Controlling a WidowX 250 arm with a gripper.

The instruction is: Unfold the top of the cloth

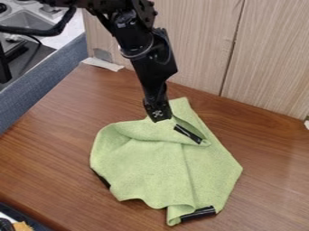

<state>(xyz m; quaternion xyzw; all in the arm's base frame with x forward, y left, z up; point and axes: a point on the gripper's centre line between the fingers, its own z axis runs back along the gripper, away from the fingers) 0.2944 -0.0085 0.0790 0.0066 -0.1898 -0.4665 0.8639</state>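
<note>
The green cloth (154, 169) lies crumpled on the brown wooden table, its upper part folded over and a corner poking up behind the fold. Black strips mark it near the upper fold, at the bottom right and along the left edge. The gripper (158, 115) hangs down at the cloth's upper edge, left of the upper black strip. Whether it holds any fabric is hard to tell, as its tip hides that spot.
Pale wood-grain panels (199, 40) stand behind the table (54, 131). Off its left side runs a blue-grey edge (42, 85), with a sink (30, 22) beyond. A whitish piece (102, 63) lies at the back-left corner. Dark and orange items sit at the bottom left.
</note>
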